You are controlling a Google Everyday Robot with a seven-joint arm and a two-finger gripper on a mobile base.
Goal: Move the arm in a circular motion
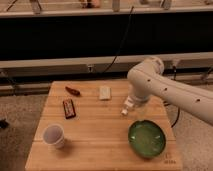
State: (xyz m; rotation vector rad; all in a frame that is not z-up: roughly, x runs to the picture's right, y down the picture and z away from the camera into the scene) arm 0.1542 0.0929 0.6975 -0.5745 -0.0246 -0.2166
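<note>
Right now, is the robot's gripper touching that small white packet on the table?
Apart. The camera view shows bare table between the white packet and the gripper, which hangs at the end of the arm.

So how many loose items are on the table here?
6: red item and pale block at the far edge, dark bar left of centre, white cup near left, green bowl near right, small white item right of centre. The gripper hangs just beyond the bowl; the arm may hide more.
</note>
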